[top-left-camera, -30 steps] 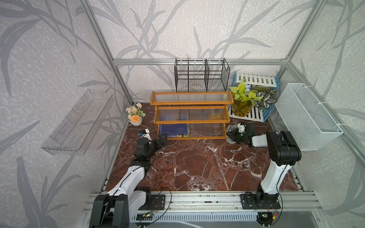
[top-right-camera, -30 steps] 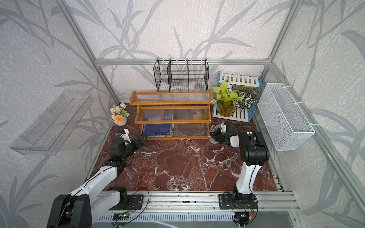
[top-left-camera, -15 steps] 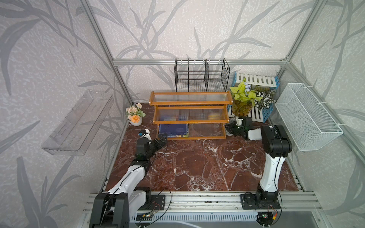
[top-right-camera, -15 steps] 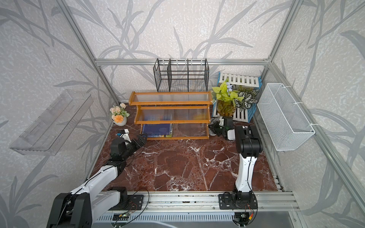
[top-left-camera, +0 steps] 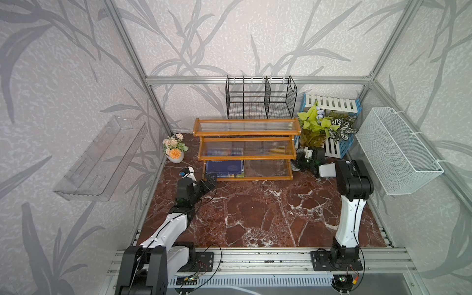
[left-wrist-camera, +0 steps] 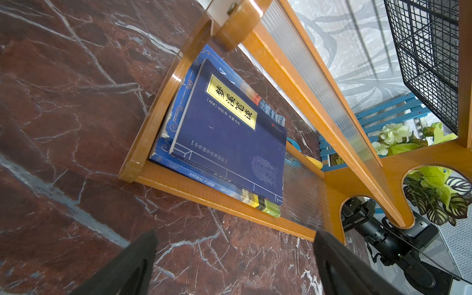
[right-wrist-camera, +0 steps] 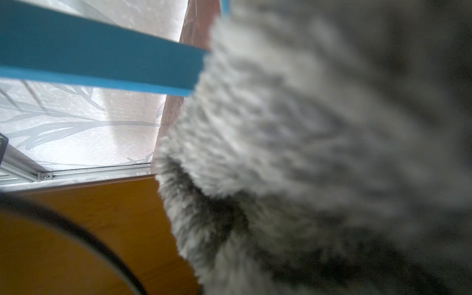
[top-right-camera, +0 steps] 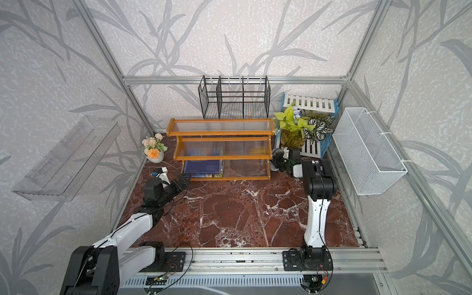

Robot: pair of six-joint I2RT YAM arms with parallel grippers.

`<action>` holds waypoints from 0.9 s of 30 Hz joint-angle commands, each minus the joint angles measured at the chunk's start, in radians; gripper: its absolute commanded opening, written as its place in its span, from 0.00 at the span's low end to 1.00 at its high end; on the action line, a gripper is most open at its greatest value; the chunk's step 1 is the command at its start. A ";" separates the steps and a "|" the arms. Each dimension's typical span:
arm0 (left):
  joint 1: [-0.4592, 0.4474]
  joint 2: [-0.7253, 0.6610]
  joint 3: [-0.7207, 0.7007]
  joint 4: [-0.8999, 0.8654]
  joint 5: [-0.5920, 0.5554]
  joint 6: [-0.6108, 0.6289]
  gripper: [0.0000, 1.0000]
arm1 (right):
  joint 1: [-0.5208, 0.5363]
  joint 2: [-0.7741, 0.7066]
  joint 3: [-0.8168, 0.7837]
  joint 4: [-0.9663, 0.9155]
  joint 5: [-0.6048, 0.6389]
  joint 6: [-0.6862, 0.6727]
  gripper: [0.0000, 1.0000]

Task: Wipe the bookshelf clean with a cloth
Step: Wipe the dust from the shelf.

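Bookshelf (top-left-camera: 245, 132) right end: right gripper (top-left-camera: 301, 161) jaws clamped on cloth (right-wrist-camera: 306, 153), press it flat on wood (clear of plant (top-left-camera: 316, 125)); left gripper (top-left-camera: 209, 181) jaws apart, empty

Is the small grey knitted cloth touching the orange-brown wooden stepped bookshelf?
Cannot tell. The right wrist view shows the cloth overlapping the bookshelf wood, but blurred, with no clear contact or gap; both top views are too distant.
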 commanded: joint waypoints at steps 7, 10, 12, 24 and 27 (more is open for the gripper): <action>0.001 -0.030 0.010 0.019 0.013 0.018 1.00 | -0.012 -0.171 -0.029 0.114 -0.066 0.056 0.00; 0.001 -0.033 0.009 0.019 0.014 0.018 1.00 | -0.012 -0.201 -0.031 0.144 -0.083 0.084 0.00; 0.001 -0.033 0.010 0.016 0.013 0.018 1.00 | -0.012 -0.219 -0.035 0.165 -0.094 0.107 0.00; 0.001 -0.040 0.006 0.019 0.021 0.016 1.00 | -0.034 -0.356 -0.045 0.264 -0.134 0.211 0.00; 0.001 -0.040 0.002 0.024 0.028 0.013 1.00 | -0.038 -0.384 -0.017 0.263 -0.140 0.225 0.00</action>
